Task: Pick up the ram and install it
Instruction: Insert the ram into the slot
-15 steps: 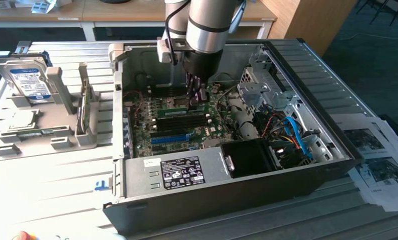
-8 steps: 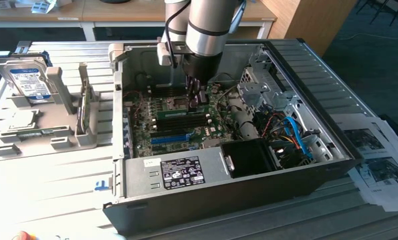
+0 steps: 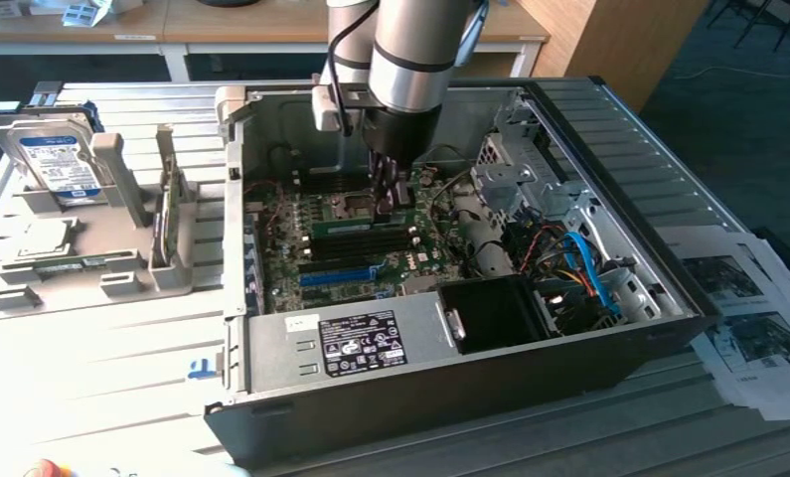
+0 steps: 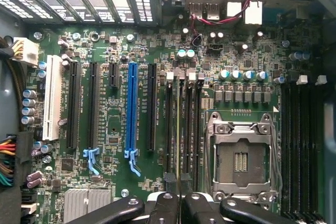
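Pincer nipped narrow on what we judge to be the ram, edge-on between its tips, long axis parallel to the memory slots beneath

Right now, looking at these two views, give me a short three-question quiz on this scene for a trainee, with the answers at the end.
1. True or false: the gripper is inside the open computer case, over the motherboard.
2. Where is the hard drive? A) in the grey holder on the exterior view's left of the case; B) mounted inside the case; C) between the gripper's fingers.
3. Fill in: besides the white slot, one long expansion slot stands out from the black ones; its colour is ____.
Key: 1 true; 2 A; 3 blue.
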{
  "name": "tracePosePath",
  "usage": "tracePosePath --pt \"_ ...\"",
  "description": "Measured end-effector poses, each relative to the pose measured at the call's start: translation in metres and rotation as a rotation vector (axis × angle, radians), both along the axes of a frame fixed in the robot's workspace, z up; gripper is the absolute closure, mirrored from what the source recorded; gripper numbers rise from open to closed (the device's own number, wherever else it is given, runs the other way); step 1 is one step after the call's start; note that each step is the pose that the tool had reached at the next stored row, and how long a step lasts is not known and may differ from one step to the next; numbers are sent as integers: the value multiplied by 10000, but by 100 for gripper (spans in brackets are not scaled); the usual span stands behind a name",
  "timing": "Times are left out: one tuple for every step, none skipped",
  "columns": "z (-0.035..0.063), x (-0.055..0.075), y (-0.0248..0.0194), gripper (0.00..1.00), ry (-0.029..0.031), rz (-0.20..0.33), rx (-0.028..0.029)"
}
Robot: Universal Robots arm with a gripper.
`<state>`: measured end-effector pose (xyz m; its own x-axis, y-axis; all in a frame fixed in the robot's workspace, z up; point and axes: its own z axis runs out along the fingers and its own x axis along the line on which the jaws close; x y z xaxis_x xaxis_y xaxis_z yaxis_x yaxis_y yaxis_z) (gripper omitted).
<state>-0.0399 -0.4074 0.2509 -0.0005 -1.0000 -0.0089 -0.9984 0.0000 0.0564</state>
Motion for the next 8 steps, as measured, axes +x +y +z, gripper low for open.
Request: tracePosePath --pt "0 0 -4 88 0 0 0" --pt "0 0 -8 88 0 0 0" --pt "0 0 -12 88 0 0 0" --pt "0 0 -15 88 -1 -1 0" --pt "0 0 -19 88 0 0 0" --pt "0 0 -22 88 0 0 0" --pt "0 0 -23 88 0 -1 0" --pt "0 0 -23 88 0 -1 0"
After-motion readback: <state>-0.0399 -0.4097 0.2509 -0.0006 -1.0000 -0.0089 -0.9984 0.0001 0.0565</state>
